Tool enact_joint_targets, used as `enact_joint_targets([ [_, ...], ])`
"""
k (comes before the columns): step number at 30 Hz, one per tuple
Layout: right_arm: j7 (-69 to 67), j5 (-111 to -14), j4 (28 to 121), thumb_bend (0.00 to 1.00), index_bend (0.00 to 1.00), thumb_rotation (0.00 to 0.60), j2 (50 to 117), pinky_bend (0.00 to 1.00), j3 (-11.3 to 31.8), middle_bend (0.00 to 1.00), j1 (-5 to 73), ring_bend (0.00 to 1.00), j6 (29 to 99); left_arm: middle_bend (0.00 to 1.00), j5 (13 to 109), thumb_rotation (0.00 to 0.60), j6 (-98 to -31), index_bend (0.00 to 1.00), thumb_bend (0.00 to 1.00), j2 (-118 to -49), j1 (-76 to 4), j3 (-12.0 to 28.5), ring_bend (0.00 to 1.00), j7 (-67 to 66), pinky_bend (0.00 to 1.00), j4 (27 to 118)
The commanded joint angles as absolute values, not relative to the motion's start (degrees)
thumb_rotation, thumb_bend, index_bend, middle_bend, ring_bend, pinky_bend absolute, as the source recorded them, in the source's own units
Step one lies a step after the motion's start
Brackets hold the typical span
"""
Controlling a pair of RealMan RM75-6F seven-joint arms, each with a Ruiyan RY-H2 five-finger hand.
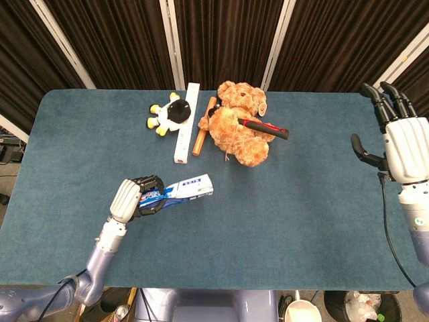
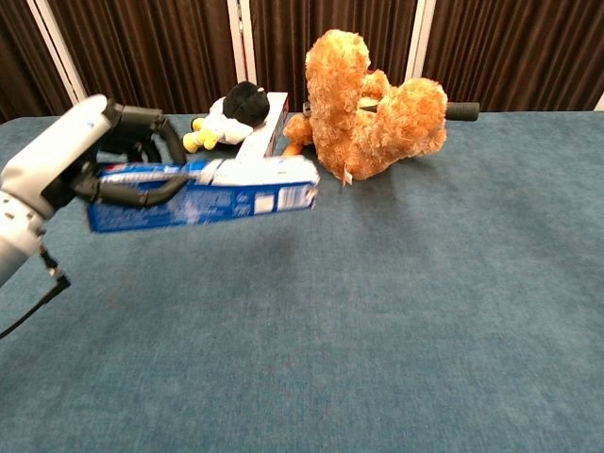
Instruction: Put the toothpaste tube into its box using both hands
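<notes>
A blue-covered table (image 1: 322, 201) carries a teddy bear (image 1: 238, 121), a penguin toy (image 1: 169, 114) and a white box (image 1: 187, 121).

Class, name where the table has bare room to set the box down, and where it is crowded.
Bare: the cloth between the teddy bear and the right hand, and the near stretch beside the box in the left hand. Crowded: the far middle, around bear, hammer, penguin toy.
</notes>
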State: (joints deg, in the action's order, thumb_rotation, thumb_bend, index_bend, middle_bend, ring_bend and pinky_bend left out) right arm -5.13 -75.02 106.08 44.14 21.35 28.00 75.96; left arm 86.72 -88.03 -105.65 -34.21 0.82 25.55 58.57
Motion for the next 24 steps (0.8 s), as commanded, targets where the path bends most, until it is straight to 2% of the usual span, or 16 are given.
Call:
enact_joint_targets([
  [1, -5.02, -74.40, 107.13, 0.44, 0.00, 0.600, 43.57, 0.14, 22.14, 0.21, 28.56, 0.08, 75.50, 0.67, 87.34, 0.600, -87.06, 0.58, 0.68, -105.66, -32.78, -0.86, 0.62, 25.78, 0.70, 56.30],
  [5, -4.69, -74.15, 108.04, 0.44, 0.00, 0.600, 43.83, 0.14, 22.19, 0.21, 28.50, 0.08, 75.67, 0.66, 87.53, 0.600, -85.67, 0.57, 0.67, -106.39, -31.40, -2.15, 0.61, 26.29, 0.69, 52.63],
  [7, -4.57, -74.16, 108.40, 0.44, 0.00, 0.600, 43.92, 0.14, 22.06, 0.21, 28.43, 0.08, 75.58, 0.63, 87.50, 0.600, -84.89, 0.55, 0.64, -106.82, -30.77, -2.60, 0.59, 26.61, 0.68, 50.89],
  [8, -4.37, -74.34, 108.70, 0.44, 0.00, 0.600, 43.95, 0.14, 21.91, 0.21, 28.35, 0.08, 75.60, 0.60, 87.58, 0.600, -84.56, 0.53, 0.58, -106.97, -30.51, -2.83, 0.56, 26.78, 0.65, 50.17],
  [10, -3.94, -74.54, 109.17, 0.44, 0.00, 0.600, 43.86, 0.14, 21.88, 0.21, 28.25, 0.08, 75.78, 0.51, 87.98, 0.600, -83.66, 0.46, 0.43, -106.88, -30.01, -3.69, 0.47, 26.74, 0.55, 49.11],
  [12, -3.66, -74.66, 109.63, 0.44, 0.00, 0.600, 43.76, 0.14, 21.95, 0.21, 28.17, 0.08, 76.03, 0.38, 88.89, 0.600, -82.94, 0.36, 0.26, -106.15, -29.68, -4.87, 0.31, 25.93, 0.34, 48.50],
  [15, -3.52, -74.36, 110.13, 0.44, 0.00, 0.600, 43.60, 0.14, 22.05, 0.21, 28.13, 0.08, 75.93, 0.23, 89.23, 0.600, -81.88, 0.23, 0.14, -104.20, -29.48, -5.38, 0.15, 24.92, 0.16, 50.31],
  [20, -3.32, -74.19, 110.81, 0.44, 0.00, 0.600, 43.89, 0.14, 21.49, 0.21, 27.72, 0.08, 75.75, 0.10, 90.11, 0.600, -81.24, 0.10, 0.09, -98.51, -30.05, -5.57, 0.07, 22.60, 0.06, 56.94],
  [24, -2.30, -75.40, 111.61, 0.44, 0.00, 0.600, 44.70, 0.13, 19.99, 0.21, 26.81, 0.08, 76.11, 0.08, 90.21, 0.600, -80.82, 0.06, 0.09, -90.87, -30.39, -5.29, 0.07, 19.71, 0.05, 67.92],
])
